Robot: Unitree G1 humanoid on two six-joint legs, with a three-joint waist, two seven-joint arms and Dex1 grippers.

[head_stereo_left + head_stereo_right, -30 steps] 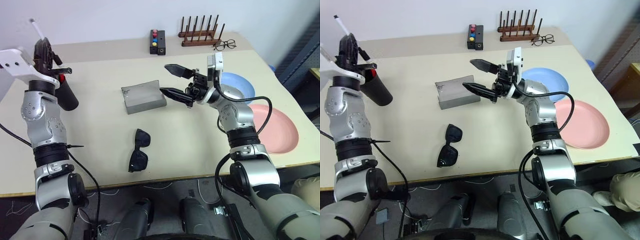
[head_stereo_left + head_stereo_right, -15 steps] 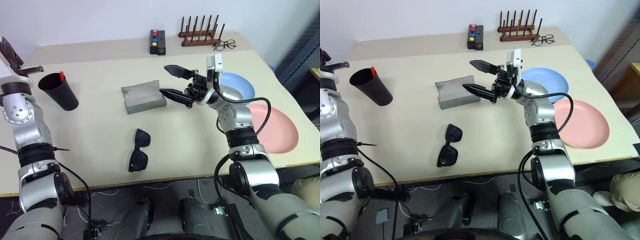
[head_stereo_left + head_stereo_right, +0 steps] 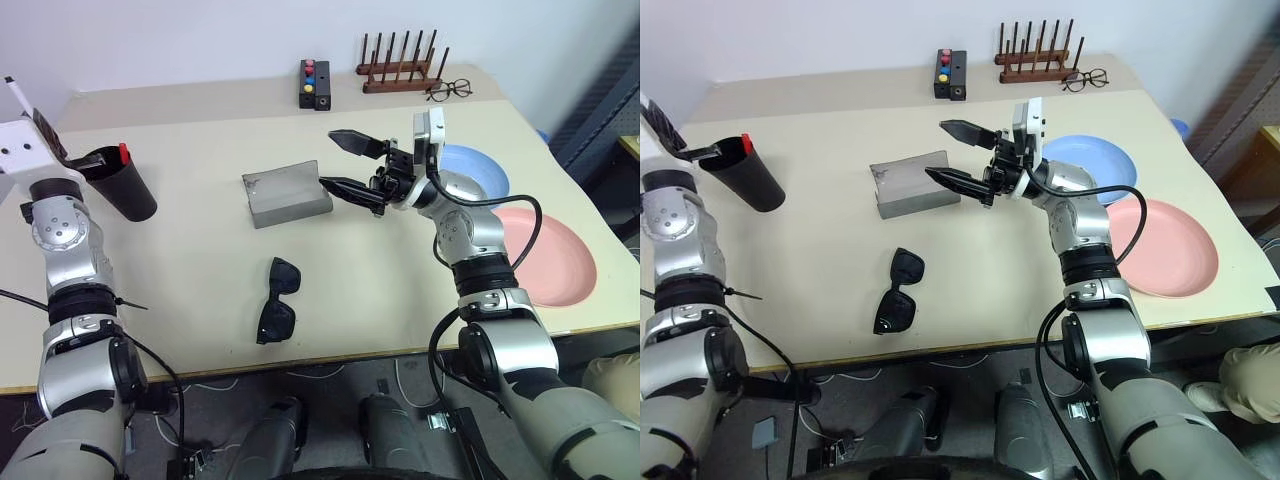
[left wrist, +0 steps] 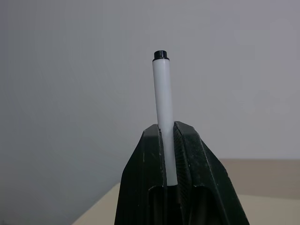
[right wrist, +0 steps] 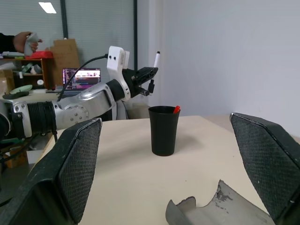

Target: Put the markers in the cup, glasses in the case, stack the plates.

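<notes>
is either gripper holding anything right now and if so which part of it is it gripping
The left gripper is shut on the white marker, pinching its lower part so the black-tipped end sticks out past the fingertips. The right gripper is open and holds nothing.

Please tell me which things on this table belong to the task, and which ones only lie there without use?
Belong to the task:
white marker, held in the shut left pincer
red-capped marker, already in the cup
sunglasses
grey case
blue plate, pink plate

Only lying about:
button box
wooden rack
clear spectacles
</notes>
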